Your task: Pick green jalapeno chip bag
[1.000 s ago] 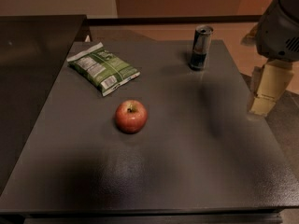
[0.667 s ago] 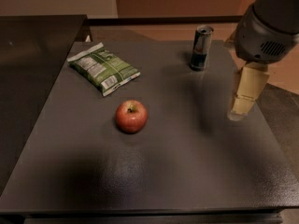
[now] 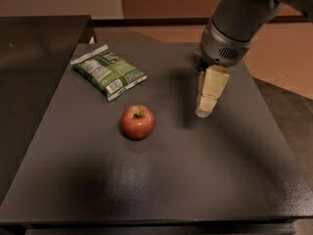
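The green jalapeno chip bag (image 3: 108,71) lies flat on the dark grey table (image 3: 161,180) at the back left, with its white nutrition-label panel facing up. My gripper (image 3: 204,111) hangs from the grey arm (image 3: 234,28) over the middle right of the table and points down. It is well to the right of the bag and holds nothing that I can see.
A red apple (image 3: 137,122) sits in front of the bag, between the bag and the gripper. A second dark surface (image 3: 34,48) adjoins the table on the left. The dark can seen earlier is hidden behind the arm.
The arm and gripper have moved left and inward over the table, toward the apple and bag, and now cover the can. The bag and apple have not moved.
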### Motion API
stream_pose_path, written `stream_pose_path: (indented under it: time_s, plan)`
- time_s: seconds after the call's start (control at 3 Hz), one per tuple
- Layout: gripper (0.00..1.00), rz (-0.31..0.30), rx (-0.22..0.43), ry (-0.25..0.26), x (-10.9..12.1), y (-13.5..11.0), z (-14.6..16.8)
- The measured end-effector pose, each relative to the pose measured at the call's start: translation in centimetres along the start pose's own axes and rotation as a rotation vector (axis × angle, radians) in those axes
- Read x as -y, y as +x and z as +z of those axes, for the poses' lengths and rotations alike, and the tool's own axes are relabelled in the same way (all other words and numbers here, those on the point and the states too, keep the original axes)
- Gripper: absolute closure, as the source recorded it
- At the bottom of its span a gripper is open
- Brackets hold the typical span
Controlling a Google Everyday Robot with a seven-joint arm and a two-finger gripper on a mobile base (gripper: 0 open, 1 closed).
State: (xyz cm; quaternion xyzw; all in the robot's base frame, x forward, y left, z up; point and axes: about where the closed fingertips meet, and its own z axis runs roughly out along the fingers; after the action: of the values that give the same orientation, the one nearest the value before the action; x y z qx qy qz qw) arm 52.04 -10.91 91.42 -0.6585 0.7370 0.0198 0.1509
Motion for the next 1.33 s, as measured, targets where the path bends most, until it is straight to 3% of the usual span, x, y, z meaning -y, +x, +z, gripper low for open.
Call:
stream_pose_path:
  time_s: [0.67,1.33]
  plan:
    - [0.00,0.104,0.081,0.016,6.0,-4.3,3.8]
    - [0.00,0.188,0.152,-0.014,9.7,-9.3,7.7]
